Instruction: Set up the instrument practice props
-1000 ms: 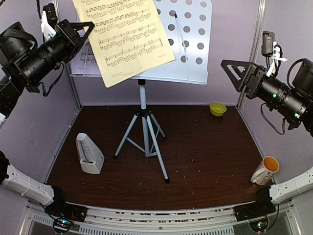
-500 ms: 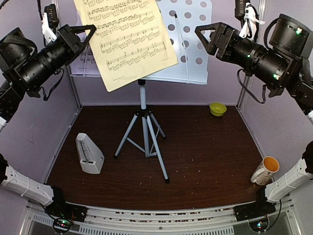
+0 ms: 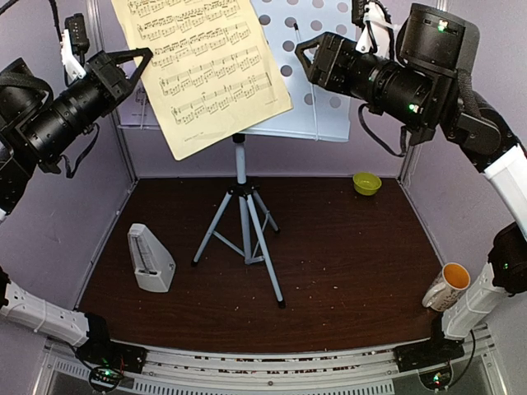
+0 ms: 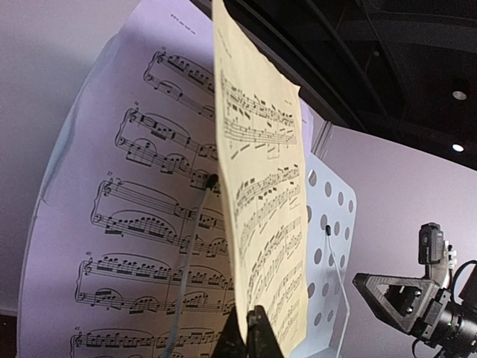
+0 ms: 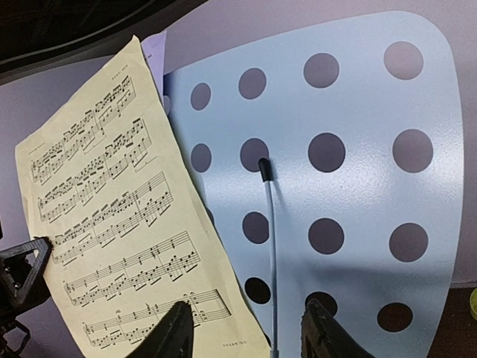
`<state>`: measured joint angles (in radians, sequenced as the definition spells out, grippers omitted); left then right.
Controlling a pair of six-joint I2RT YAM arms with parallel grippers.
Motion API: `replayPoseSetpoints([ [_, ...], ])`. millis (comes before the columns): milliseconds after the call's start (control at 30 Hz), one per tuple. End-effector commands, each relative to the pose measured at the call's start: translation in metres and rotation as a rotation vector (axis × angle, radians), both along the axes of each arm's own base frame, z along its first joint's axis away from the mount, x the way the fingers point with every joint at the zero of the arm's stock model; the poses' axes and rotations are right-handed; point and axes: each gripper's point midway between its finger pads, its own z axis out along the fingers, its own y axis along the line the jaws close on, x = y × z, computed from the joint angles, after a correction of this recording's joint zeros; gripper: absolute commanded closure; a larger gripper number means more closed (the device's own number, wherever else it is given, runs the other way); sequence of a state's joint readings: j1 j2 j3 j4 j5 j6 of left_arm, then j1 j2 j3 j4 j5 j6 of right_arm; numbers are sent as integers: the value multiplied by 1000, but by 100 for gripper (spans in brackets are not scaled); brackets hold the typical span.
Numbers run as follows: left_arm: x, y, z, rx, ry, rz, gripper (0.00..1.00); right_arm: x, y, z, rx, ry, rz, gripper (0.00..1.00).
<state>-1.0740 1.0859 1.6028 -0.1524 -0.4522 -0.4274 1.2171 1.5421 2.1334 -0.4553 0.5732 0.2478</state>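
The grey perforated music-stand desk point(image 3: 333, 99) stands on its silver tripod point(image 3: 244, 222) at the back. My left gripper point(image 3: 142, 59) is shut on the left edge of the pale yellow page point(image 3: 206, 66) and holds it tilted in front of the desk. The left wrist view shows that page edge-on point(image 4: 261, 224) in my gripper point(image 4: 253, 339), with the lilac page point(image 4: 134, 224) behind it under a wire holder. My right gripper point(image 3: 309, 51) is open and empty in front of the desk, its jaws astride the right wire holder point(image 5: 270, 253). The grey metronome point(image 3: 150, 259) stands on the table at the left.
A small green bowl point(image 3: 366, 183) sits at the back right of the brown table. A mug with an orange inside point(image 3: 446, 285) stands at the front right by the right arm. Lilac walls close the sides and back.
My right arm has swung up and left from the right wall to in front of the desk. My left gripper has shifted the yellow page slightly left.
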Motion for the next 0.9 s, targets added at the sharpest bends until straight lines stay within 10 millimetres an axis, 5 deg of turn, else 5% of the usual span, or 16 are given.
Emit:
replayPoseSetpoints([
  [0,-4,11,11,-33,-36,15,100,7,-1,-1,47,56,16,52],
  [433,-5,17,9,-34,-43,33,100,23,16,-6,100,94,65,64],
  [867,-4,19,12,-24,-58,52,100,26,12,-5,63,42,40,100],
])
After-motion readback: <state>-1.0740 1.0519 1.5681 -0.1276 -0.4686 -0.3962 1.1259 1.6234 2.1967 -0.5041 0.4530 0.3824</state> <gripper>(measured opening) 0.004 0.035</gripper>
